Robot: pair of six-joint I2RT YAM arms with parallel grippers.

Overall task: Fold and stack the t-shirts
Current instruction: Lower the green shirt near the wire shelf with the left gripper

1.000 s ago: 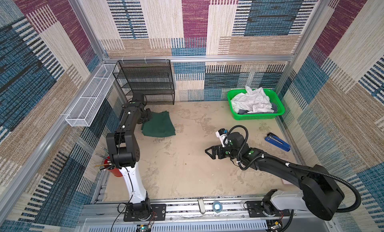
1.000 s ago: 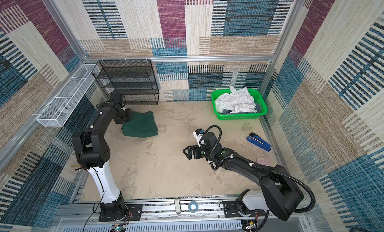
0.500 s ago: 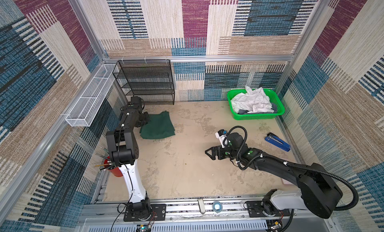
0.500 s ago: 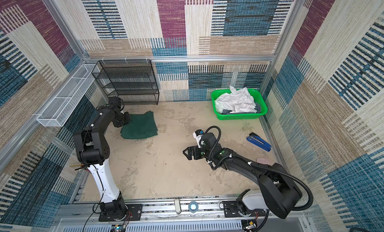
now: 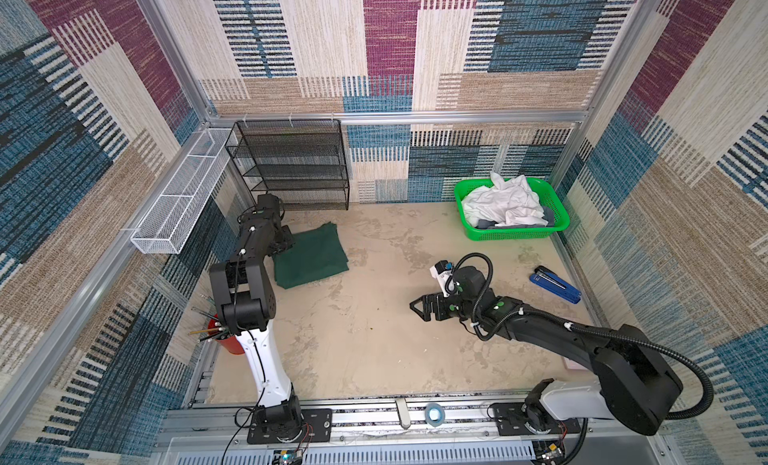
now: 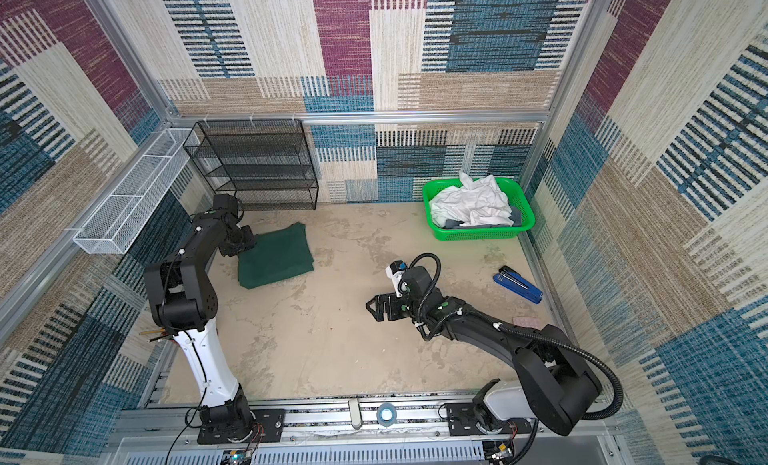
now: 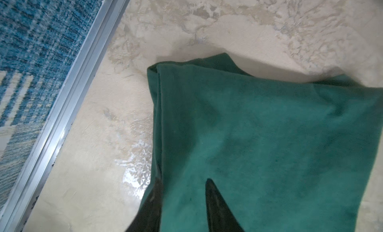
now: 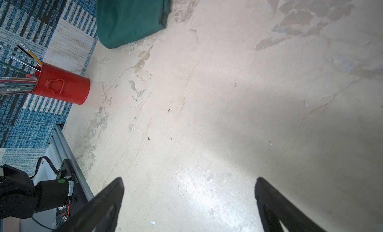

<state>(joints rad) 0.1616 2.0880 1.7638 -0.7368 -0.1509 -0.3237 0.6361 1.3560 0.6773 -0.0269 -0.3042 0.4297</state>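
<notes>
A dark green t-shirt lies folded flat at the back left of the table. My left gripper sits low at its left edge. In the left wrist view the gripper is open, with one finger on top of the green t-shirt and the other along the edge of the cloth. White t-shirts lie crumpled over some grey fabric in the basket. My right gripper is open and empty over bare table near the middle.
The bright green basket stands at the back right. A black wire rack stands against the back wall and a white wire tray hangs on the left wall. A red pen cup stands front left, a blue stapler lies right.
My left gripper was shut on the green shirt's edge and slid it slightly left; its jaws have now parted. The right arm has not moved.
</notes>
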